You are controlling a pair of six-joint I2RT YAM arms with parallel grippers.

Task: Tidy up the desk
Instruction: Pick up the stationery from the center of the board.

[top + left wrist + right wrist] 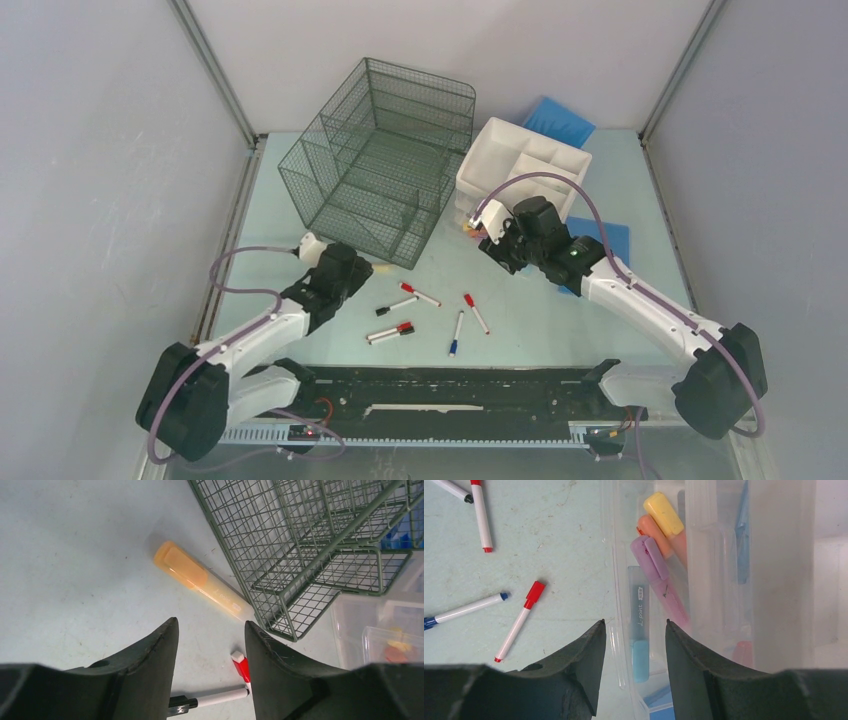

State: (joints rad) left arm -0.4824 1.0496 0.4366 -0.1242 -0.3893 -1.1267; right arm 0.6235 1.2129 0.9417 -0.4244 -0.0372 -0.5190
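Observation:
The pale mint desk carries several loose markers in front of my arms. My left gripper hovers low by the mesh organizer's near corner. In the left wrist view its jaws stand open with nothing between them. An orange highlighter lies on the desk just ahead, beside the mesh. My right gripper is at the white drawer unit. Its jaws are open over the clear front wall of a pulled-out drawer. A blue highlighter lies inside, below them.
The dark wire-mesh organizer stands at the back centre. The drawer also holds yellow, orange and purple highlighters. Red-capped, black-capped and blue-capped markers lie mid-desk. Blue pads lie behind and beside the drawer unit.

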